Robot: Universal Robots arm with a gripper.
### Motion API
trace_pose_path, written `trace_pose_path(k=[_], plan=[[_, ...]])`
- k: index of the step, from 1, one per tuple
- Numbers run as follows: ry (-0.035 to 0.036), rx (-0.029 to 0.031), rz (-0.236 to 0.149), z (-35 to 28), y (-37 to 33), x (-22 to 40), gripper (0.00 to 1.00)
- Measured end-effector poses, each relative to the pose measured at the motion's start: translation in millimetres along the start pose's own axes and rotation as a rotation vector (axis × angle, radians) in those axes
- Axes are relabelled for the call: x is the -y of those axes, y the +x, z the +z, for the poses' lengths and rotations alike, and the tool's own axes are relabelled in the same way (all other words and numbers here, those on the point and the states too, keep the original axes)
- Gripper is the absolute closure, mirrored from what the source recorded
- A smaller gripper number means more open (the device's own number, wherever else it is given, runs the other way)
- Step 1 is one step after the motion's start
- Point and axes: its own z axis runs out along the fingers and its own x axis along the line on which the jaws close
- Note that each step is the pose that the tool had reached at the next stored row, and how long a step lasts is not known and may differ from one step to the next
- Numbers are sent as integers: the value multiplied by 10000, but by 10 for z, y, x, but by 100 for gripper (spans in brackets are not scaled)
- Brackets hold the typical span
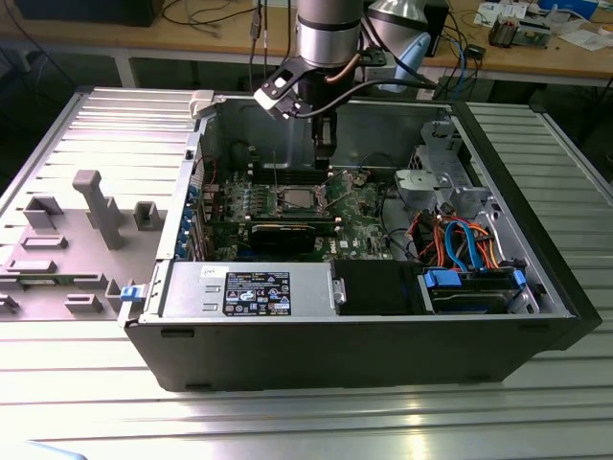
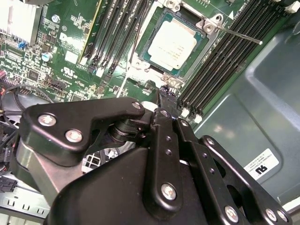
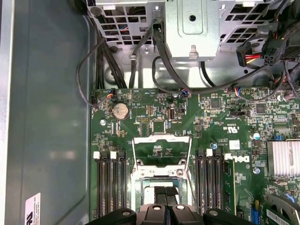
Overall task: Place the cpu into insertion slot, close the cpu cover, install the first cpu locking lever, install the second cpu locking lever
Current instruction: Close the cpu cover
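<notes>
- Black gripper [image 2: 161, 101] closed up, nothing held, hovering just above and beside the socket [image 2: 140, 63].
- Chip [image 2: 172, 44] lies flat in the socket, silver top up.
- Cover [image 3: 161, 139] flipped open, off the chip.
- Thin lever [image 2: 239, 35] sticks out free across the memory slots [image 2: 220, 44].

An open black computer case [image 1: 383, 345] lies on a ribbed metal tabletop [image 1: 287, 422]. Inside are a green motherboard [image 1: 359, 206], a grey power supply [image 1: 192, 287], and blue and orange cables [image 1: 458, 240]. Grey plastic fixtures [image 1: 96, 201] stand near the tabletop's edge on the exterior view's left.
</notes>
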Motion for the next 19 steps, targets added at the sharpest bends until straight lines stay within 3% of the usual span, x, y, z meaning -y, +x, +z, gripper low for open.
trace_pose_path(k=[19], plan=[[0, 0, 0, 5, 1, -80, 89]])
